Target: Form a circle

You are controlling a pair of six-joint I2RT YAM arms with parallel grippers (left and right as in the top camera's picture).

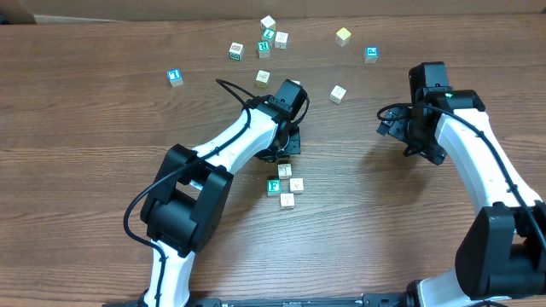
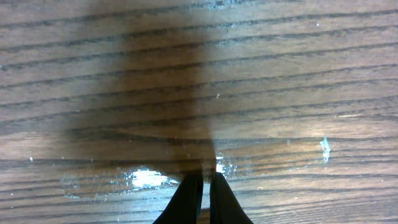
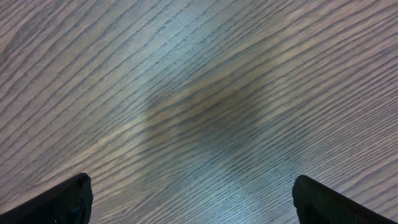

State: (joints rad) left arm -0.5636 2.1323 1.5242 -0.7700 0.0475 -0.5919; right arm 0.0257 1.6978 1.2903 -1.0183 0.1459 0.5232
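Observation:
The circle is a small cluster of tiny cubes in the overhead view, just below the table's middle: cream ones and one with a green face. My left gripper points down low, just beside the cluster's top cube. In the left wrist view this gripper is shut on nothing, with only bare wood ahead of it and no cube in sight. My right gripper hangs off to the right, away from all cubes. Its wrist view shows the right gripper open wide over bare wood.
Loose cubes are scattered along the far side: a blue one at the left, a group near the top centre, a yellow one, another blue one, and cream ones nearer the arms.

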